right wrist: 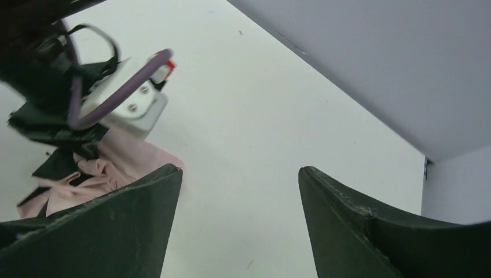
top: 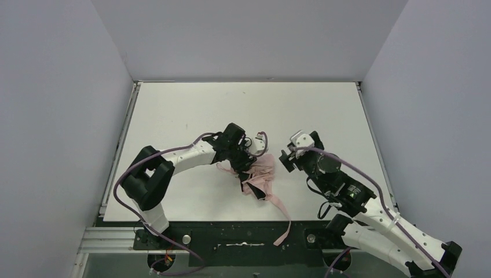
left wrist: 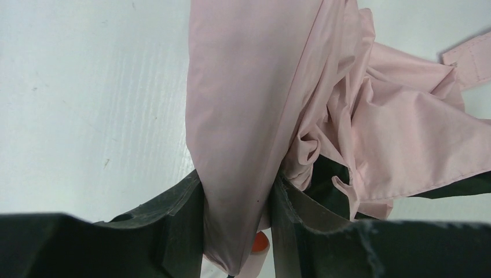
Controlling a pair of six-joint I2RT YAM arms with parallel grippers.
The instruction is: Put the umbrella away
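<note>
The pale pink umbrella (top: 260, 176) lies crumpled on the white table near its front middle, with a pink strap (top: 284, 223) trailing over the near edge. My left gripper (top: 248, 164) is shut on a fold of its fabric; in the left wrist view the pink fabric (left wrist: 243, 116) fills the gap between both black fingers (left wrist: 179, 220). My right gripper (top: 285, 160) is open and empty, just right of the umbrella and apart from it. In the right wrist view the umbrella (right wrist: 116, 168) shows at far left beside the left arm's wrist (right wrist: 124, 104).
The white table (top: 243, 110) is boxed in by grey walls on the left, back and right. A black base rail (top: 231, 237) runs along the near edge. The strap end (left wrist: 469, 55) lies across the black rail.
</note>
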